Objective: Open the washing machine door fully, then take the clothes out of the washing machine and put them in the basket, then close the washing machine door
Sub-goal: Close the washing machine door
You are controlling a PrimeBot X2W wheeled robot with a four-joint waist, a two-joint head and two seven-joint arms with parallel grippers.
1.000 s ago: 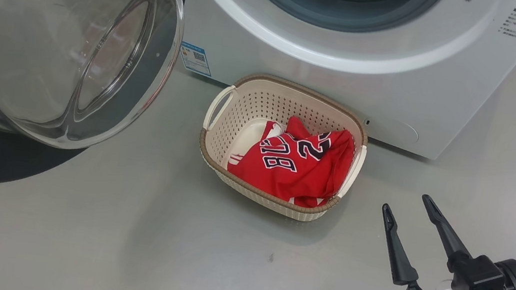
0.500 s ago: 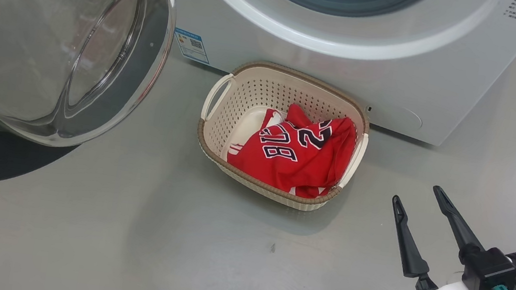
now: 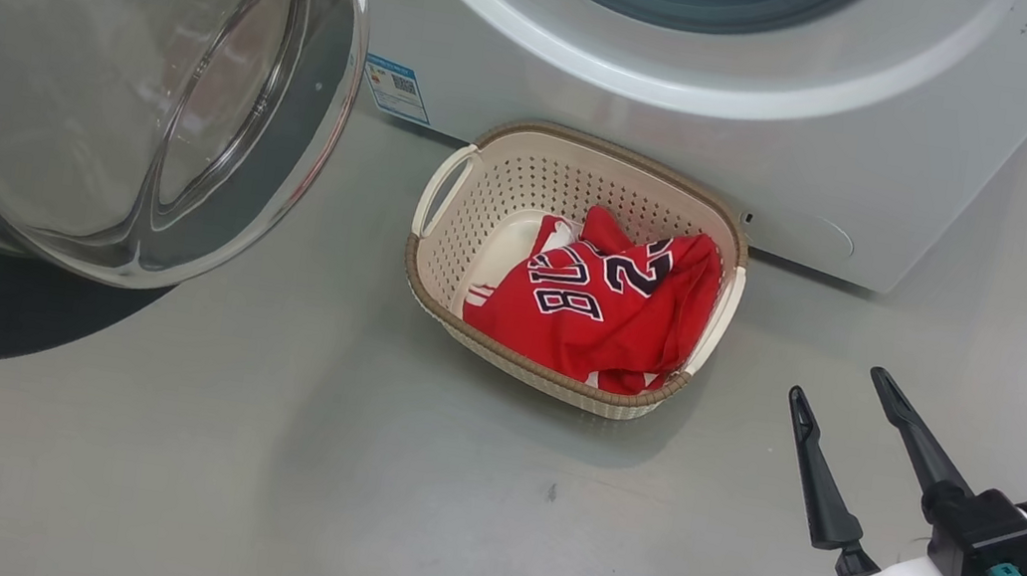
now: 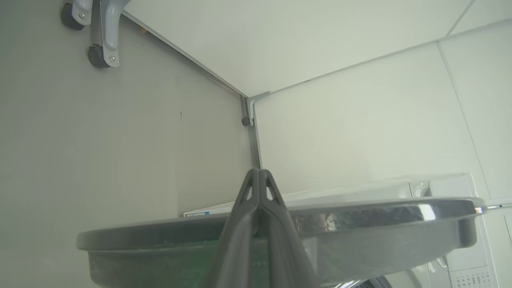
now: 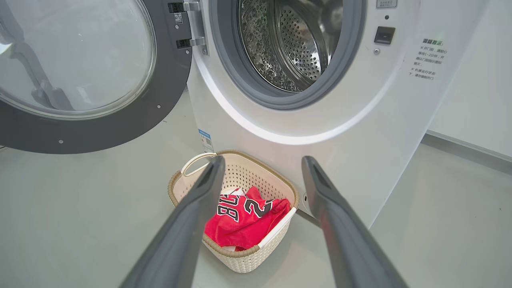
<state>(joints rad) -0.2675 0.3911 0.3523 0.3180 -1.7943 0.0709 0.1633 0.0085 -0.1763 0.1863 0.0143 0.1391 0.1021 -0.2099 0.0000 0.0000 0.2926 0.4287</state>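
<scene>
Grey floor [image 3: 244,491] meets the white washing machine [image 3: 792,166], its door [image 3: 102,70] swung wide to the left, glass bowl bulging toward me. My head view cuts off the door's top and left edge. The steel drum [image 5: 296,40] stands open to the right of the hinge.

Just in front of the washer sits the basket [image 3: 590,173], long axis running left to right, a loop handle at each end. The clothes [image 3: 609,322] lie crumpled in its right half, a red jersey's dark numbers turned sideways to my head camera. What lies beneath the jersey is hidden.

My right claw [image 3: 837,384] hangs spread wide over bare floor, near and right of the basket, holding nothing, fingers pointing toward the washer. My left claw [image 4: 259,173] is pressed together with nothing between its fingers, which cross the door's dark rim in the wrist view. Whether they touch it I cannot tell.
</scene>
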